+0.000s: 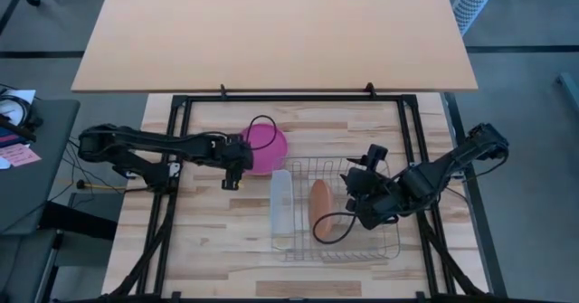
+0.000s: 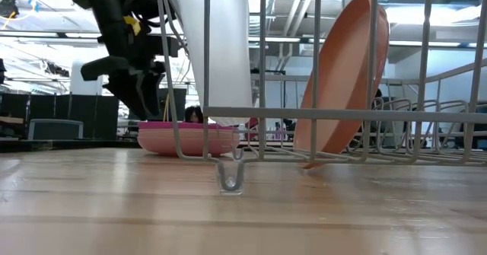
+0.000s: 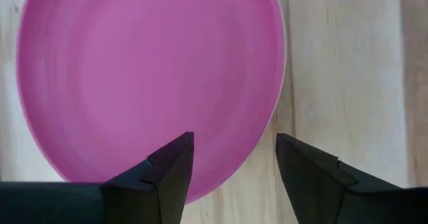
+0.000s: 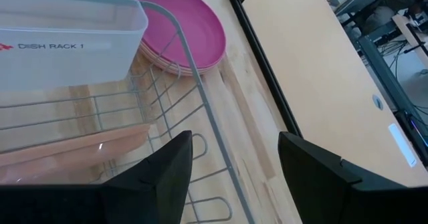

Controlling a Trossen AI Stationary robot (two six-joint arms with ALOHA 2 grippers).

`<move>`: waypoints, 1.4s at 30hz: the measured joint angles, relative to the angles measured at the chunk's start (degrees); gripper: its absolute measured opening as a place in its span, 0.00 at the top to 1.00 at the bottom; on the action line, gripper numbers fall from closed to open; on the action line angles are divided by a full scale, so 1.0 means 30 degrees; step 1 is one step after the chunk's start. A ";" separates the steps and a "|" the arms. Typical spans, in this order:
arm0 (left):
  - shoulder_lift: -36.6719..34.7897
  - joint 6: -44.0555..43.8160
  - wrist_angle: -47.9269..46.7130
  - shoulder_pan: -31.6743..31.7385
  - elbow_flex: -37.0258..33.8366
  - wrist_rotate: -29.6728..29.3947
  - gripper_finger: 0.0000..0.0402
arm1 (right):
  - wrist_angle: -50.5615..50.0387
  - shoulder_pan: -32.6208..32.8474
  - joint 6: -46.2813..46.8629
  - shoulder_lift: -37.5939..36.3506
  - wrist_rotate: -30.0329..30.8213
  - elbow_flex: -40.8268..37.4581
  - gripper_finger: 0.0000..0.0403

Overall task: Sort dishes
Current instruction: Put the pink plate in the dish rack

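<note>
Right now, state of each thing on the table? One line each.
Orange plate: standing on edge in the wire rack.
Magenta plate: flat, top of a stack on the table, outside the rack.
White tray: upright at the rack's left end.
Left hand: open, over the magenta plate's edge, empty.
Right hand: open, over the rack, empty.

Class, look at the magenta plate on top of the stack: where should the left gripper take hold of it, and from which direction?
Grip the rim of the magenta plate, coming from above. It lies flat on the stack, so only its thin edge offers a hold. The open left gripper already straddles the rim nearest it, one finger over the plate, one over the table.
</note>
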 joint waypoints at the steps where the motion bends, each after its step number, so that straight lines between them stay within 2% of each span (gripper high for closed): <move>1: 0.0154 0.0266 -0.0070 0.0000 -0.0007 0.0007 0.51 | 0.0013 -0.0067 0.0000 0.0000 0.0000 0.0000 0.44; 7: 0.1298 0.1456 -0.0025 0.0022 -0.0007 -0.0108 0.56 | 0.0064 -0.0243 0.0000 0.0000 0.0000 0.0000 0.44; 13: 0.1466 0.1555 -0.0136 0.0058 -0.0002 -0.0153 0.62 | 0.0061 -0.0243 0.0000 0.0000 0.0000 0.0000 0.44; 27: 0.1460 0.1236 -0.0835 0.0060 0.0175 -0.0111 0.98 | 0.0057 -0.0243 0.0000 0.0000 0.0007 0.0000 0.44; 38: 0.1460 -0.0535 -0.3953 0.0073 0.2819 -0.0053 0.99 | 0.0073 -0.0243 0.0003 0.0000 0.0007 0.0000 0.44; 42: 0.1156 -0.1012 -0.4327 -0.0001 0.3792 -0.1221 0.99 | 0.0130 -0.0243 0.0000 0.0000 0.0013 0.0000 0.44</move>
